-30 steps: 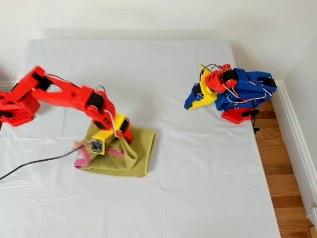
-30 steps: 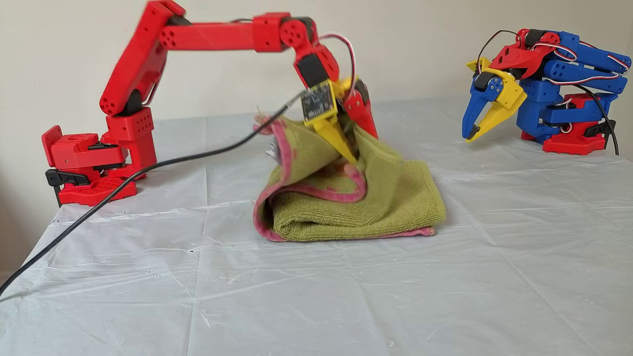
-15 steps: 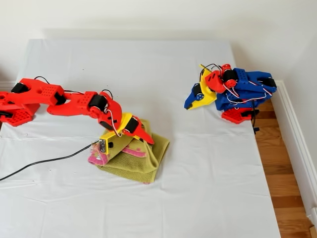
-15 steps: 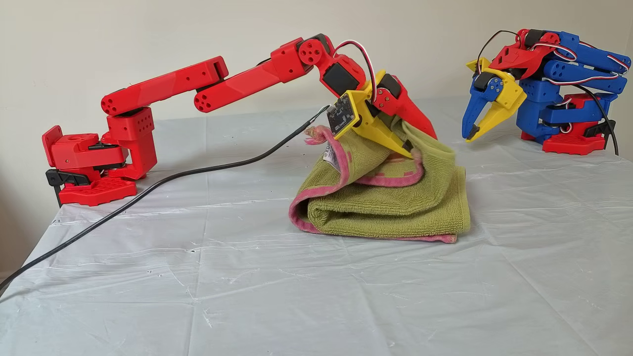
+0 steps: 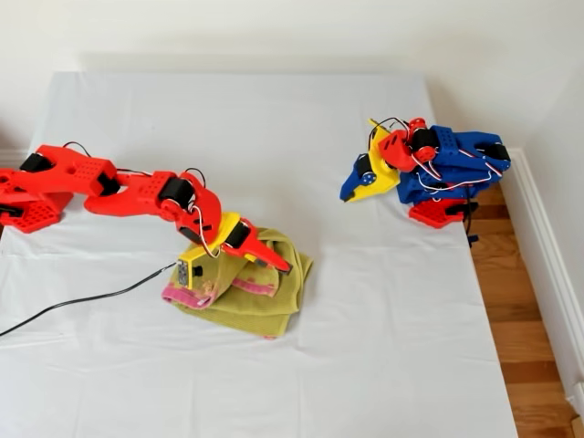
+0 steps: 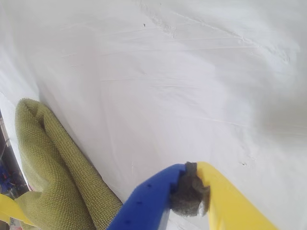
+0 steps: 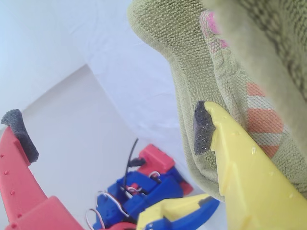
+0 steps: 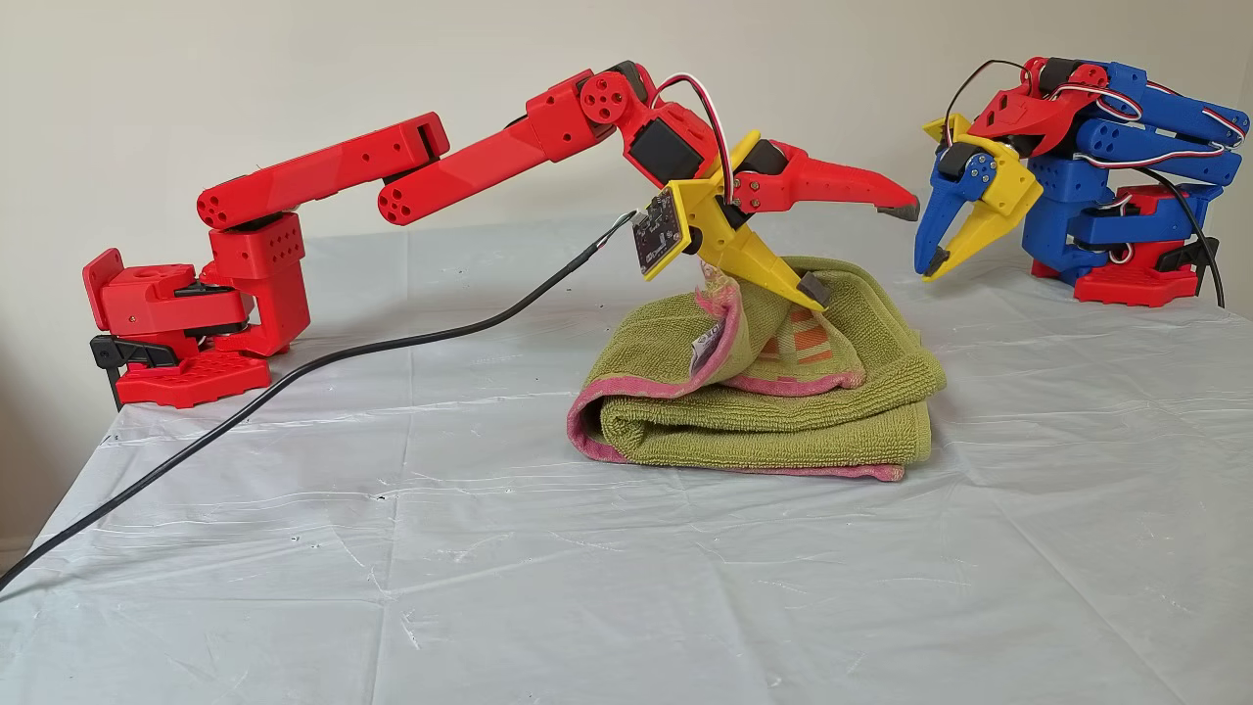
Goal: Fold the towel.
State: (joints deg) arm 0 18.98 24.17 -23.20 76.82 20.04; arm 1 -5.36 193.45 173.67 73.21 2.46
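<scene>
No readable text shows in any view. The small tag [image 8: 702, 347] on the towel [image 8: 773, 411] bears print too small to read.

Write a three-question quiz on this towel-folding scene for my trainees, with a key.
1. True or false: my second gripper is clamped shut on the towel.
2. Pick one. My first gripper is: A) holding a towel corner; B) shut, holding nothing, away from the towel; C) gripping the black cable.
3. Fill the gap: the towel lies folded on a white ___.

Key
1. False: its jaws stand wide apart.
2. B.
3. sheet.
</scene>
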